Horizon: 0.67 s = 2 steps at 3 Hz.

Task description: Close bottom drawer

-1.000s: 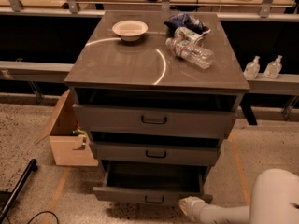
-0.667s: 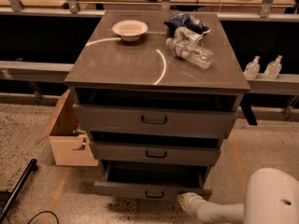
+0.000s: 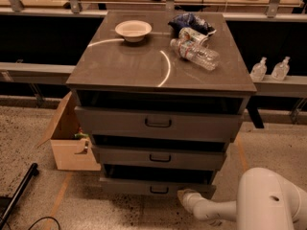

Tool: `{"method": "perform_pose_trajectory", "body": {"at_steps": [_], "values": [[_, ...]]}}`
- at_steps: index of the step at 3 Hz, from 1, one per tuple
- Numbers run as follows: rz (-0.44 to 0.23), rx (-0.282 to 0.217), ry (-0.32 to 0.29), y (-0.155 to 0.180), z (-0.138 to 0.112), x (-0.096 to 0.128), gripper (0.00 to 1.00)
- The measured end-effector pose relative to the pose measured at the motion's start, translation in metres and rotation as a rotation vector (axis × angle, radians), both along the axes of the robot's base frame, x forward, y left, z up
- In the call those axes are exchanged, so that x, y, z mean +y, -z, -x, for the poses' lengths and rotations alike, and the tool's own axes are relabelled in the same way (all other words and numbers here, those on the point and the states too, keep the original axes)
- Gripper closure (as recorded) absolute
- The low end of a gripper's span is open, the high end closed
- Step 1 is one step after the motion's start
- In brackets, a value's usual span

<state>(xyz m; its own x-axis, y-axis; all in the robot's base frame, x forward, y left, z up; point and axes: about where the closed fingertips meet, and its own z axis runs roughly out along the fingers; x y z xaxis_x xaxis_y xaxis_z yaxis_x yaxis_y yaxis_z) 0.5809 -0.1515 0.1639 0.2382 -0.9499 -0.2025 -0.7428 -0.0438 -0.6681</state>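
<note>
The bottom drawer (image 3: 144, 187) is the lowest, slimmest grey front of the cabinet, with a small black bar handle (image 3: 159, 190). It stands partly out from the cabinet. My white arm (image 3: 268, 202) reaches in from the lower right. The gripper (image 3: 184, 195) is at the right part of the bottom drawer's front, touching or nearly touching it, just right of the handle.
The tall top drawer front (image 3: 158, 123) sits above. On the cabinet top lie a white bowl (image 3: 133, 29), a plastic bottle (image 3: 196, 54), a can (image 3: 192, 35) and a dark bag (image 3: 189, 20). A cardboard box (image 3: 69, 138) stands at the left. A black pole (image 3: 17, 195) lies lower left.
The bottom drawer has slid inward, from well open to partly open. The gripper and arm have moved in toward the cabinet with it.
</note>
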Motion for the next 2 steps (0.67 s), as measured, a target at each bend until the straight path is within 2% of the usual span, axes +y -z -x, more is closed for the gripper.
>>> {"method": "perform_pose_trajectory", "body": {"at_steps": [2], "values": [[0.012,-0.053,0.029,-0.0012,-0.0263,0.0067,1.0]]}}
